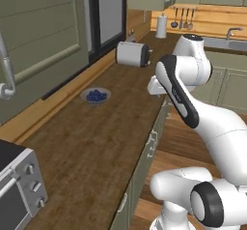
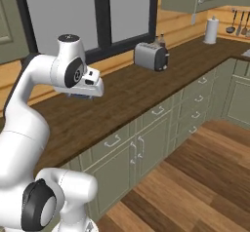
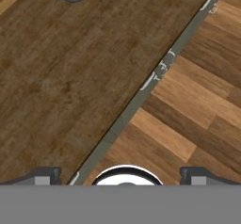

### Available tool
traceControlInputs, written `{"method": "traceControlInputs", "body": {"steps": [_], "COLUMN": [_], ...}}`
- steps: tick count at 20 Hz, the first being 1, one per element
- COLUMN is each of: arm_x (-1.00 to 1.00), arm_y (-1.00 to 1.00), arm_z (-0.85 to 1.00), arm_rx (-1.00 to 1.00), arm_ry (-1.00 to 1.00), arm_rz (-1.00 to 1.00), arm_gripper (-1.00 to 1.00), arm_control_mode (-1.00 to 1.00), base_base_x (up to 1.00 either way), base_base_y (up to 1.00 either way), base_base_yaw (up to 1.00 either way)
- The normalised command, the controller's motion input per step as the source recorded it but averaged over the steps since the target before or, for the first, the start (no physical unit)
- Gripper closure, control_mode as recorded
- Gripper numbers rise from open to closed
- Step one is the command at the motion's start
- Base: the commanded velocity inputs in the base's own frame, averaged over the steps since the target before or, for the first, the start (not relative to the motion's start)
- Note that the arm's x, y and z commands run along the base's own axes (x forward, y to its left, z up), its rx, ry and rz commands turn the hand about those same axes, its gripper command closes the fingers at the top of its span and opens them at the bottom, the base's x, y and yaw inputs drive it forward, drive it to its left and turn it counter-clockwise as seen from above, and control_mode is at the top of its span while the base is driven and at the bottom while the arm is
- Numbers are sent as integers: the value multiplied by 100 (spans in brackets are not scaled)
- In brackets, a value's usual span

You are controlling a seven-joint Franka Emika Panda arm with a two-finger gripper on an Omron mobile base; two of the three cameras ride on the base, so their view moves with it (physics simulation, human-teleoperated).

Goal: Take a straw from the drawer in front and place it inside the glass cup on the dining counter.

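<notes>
- Hovering over the front edge of the dark wood worktop (image 1: 91, 142), the gripper (image 3: 120, 176) points straight down, its two dark fingertips (image 3: 44, 176) spread wide at the bottom of the hand view, with nothing between them.
- The hand view looks down on the line where the worktop meets the green cabinet fronts (image 2: 146, 143), whose small pale handles (image 3: 147, 82) show edge-on, and on the plank floor (image 3: 197, 100) beyond.
- Every drawer front along that run looks shut in the right base view, so the drawer that holds the straw appears unopened; which front it is cannot be told from these pictures.
- The straw, the glass cup and the dining counter cannot be placed from these views; the straw is presumably inside the closed drawer.
- The step in hand looks like the very start: reaching for the drawer, with no pick begun.
- The next move probably calls for lowering the hand in front of the cabinets, turning it to face a drawer handle, closing on that handle and pulling outward.
- A bowl of blueberries (image 1: 95, 95) and a toaster (image 1: 132, 54) stand further back on the worktop, well apart from the hand.
</notes>
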Motion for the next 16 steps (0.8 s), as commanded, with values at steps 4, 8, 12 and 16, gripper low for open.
{"method": "traceControlInputs", "body": {"steps": [4, 8, 12, 16], "arm_x": [0, 0, 0, 0], "arm_y": [0, 0, 0, 0], "arm_z": [0, 0, 0, 0], "arm_rx": [0, 0, 0, 0], "arm_ry": [0, 0, 0, 0], "arm_rz": [0, 0, 0, 0], "arm_gripper": [-100, -100, -100, -100], "arm_control_mode": [100, 100, 100, 100], "base_base_x": [38, 35, 36, 42], "base_base_y": [49, 46, 50, 47], "base_base_yaw": [-17, -14, -13, -12]}}
